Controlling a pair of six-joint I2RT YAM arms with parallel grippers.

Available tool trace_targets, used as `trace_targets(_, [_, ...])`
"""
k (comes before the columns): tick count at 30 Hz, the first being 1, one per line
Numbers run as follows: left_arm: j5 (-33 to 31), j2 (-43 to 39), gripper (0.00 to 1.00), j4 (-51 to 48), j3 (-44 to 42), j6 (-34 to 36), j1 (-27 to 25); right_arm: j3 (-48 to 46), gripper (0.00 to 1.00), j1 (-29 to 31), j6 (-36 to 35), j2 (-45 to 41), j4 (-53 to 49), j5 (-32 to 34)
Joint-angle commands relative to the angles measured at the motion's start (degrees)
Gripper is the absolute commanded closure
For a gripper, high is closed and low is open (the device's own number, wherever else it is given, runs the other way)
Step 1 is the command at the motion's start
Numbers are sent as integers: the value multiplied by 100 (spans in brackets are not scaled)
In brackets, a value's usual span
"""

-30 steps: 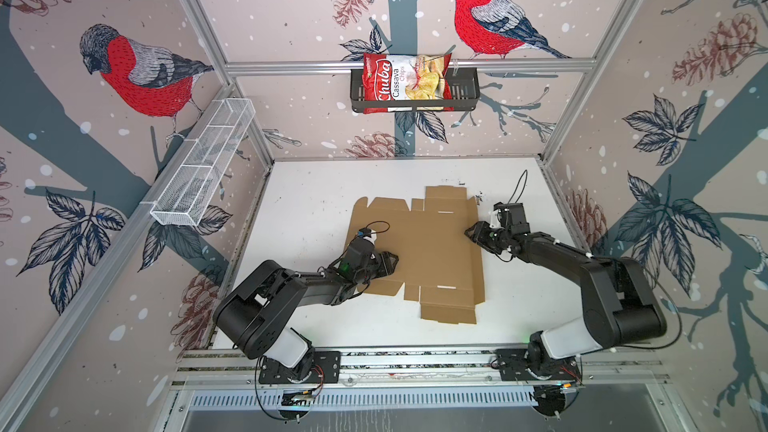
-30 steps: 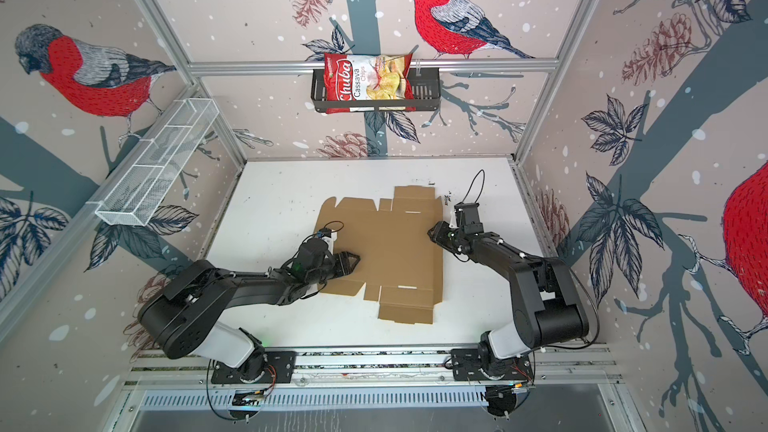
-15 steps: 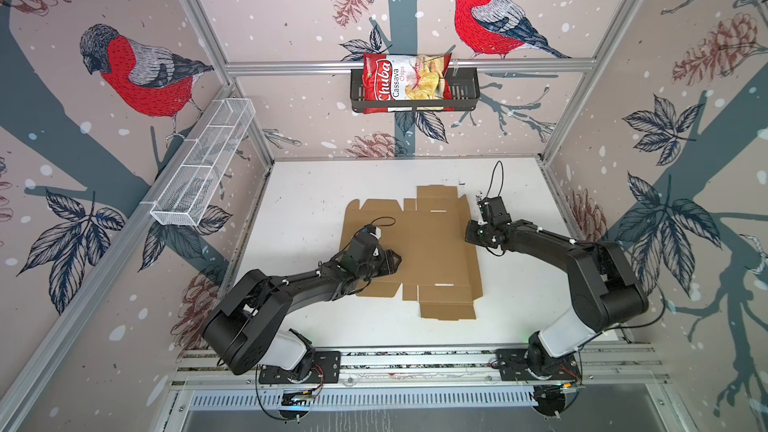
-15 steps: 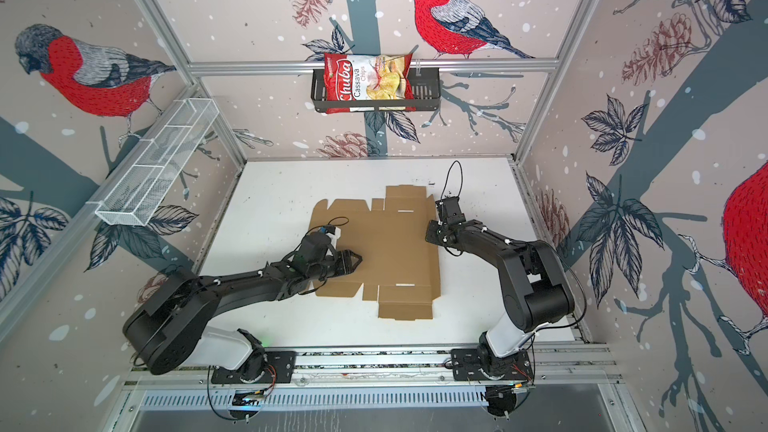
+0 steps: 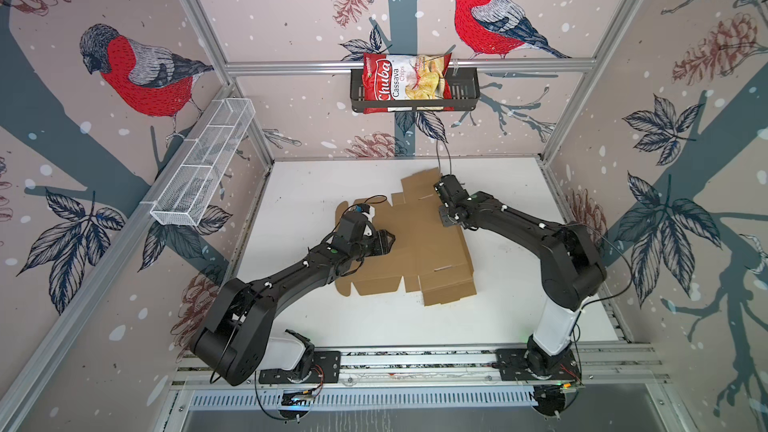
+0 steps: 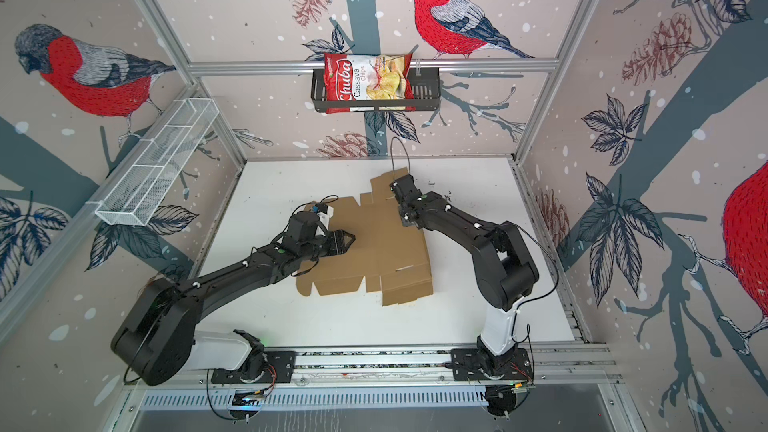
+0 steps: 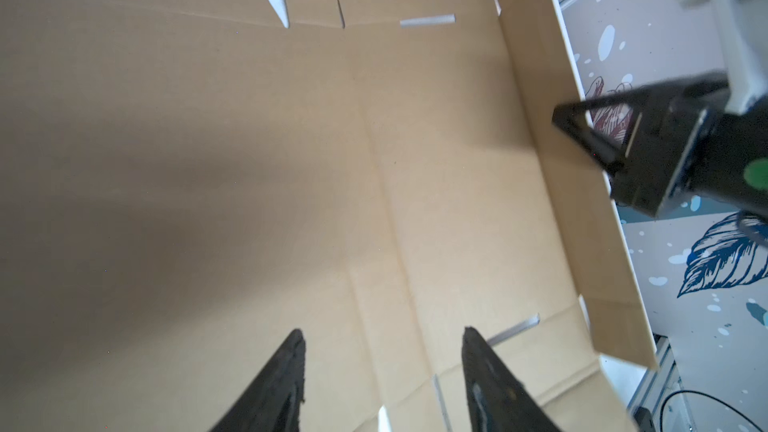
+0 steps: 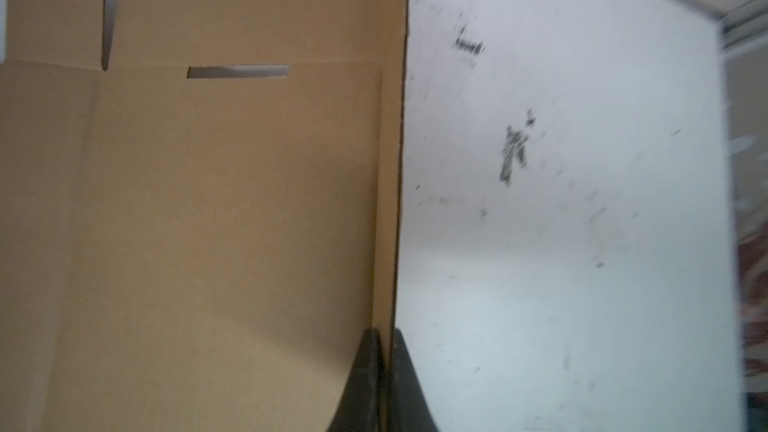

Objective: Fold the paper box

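The paper box (image 5: 419, 251) lies unfolded on the bench (image 5: 332, 184). The left tool (image 7: 382, 351), jaws released, hangs over its nine-o'clock half, likely to pin it. Farther, at two o'clock, the right tool (image 8: 387, 351) grasps the edge flap (image 7: 582, 243), holding it raised for creasing.

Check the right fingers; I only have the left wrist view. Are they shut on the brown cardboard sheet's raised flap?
Observer: Yes. Right wrist view: the right fingers pinch the flap edge of the plain brown corrugated cardboard sheet.
Operator: Where are my left fingers on it?
Observer: In both top views the left fingers are over its left half.
Operator: Chips bag?
Observer: The red chips bag sits in the black wire basket on the back wall.
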Motion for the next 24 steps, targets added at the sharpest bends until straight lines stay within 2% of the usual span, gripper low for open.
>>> trace_targets(1, [-162,-9,40,-147,28,213,34,560,91,73,-1082,273,-273,1330])
trace_targets(5, [-7,164,40,-74,-120,316,45,854,90,235,-2478,315,299,1431])
trace_targets(8, [350,296,40,355,-482,85,18,657,90,371,-3448,99,998,880])
trace_targets(11, [608,441,40,648,-680,-162,-141,668,90,376,-3923,21,1302,244])
trace_targets(15, [700,580,40,984,-771,-492,-703,783,89,363,-4567,161,1676,-65])
trace_targets(19, [1090,826,40,1535,-797,-952,-1101,1105,90,297,-4869,413,1674,-532])
trace_targets(22, [1392,799,40,1721,-628,-956,-1371,1235,90,258,-5138,540,1695,-838])
trace_targets(24, [1430,511,40,1555,-503,-699,-1431,1297,90,195,-5262,565,1719,-1035])
